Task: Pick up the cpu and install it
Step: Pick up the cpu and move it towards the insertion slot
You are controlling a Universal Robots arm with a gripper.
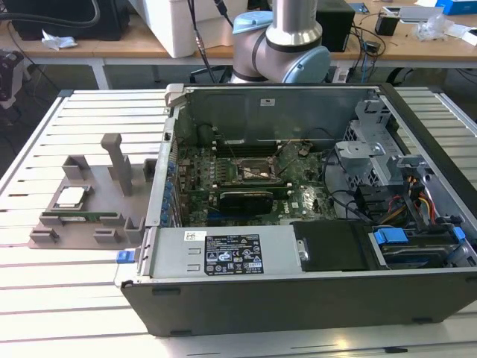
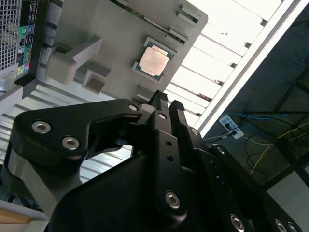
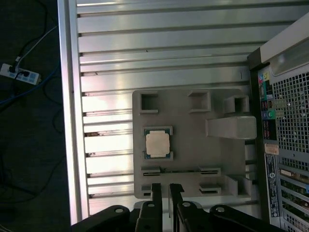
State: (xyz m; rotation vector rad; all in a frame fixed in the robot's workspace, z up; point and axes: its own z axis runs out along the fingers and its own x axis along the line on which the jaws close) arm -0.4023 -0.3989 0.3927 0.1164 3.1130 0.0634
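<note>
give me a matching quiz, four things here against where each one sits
Things:
1. cpu
2. memory stick
3. socket
4. gripper

Places:
a. inside the case
b. square nest in the grey holder
c. up above the holder
d. long slot along the holder's edge

Pairs: 1-b, 2-d, 3-a, 4-c

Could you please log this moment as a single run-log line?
cpu: in grey holder beside computer case | gripper: shut, empty, clear of it | install: not done
</note>
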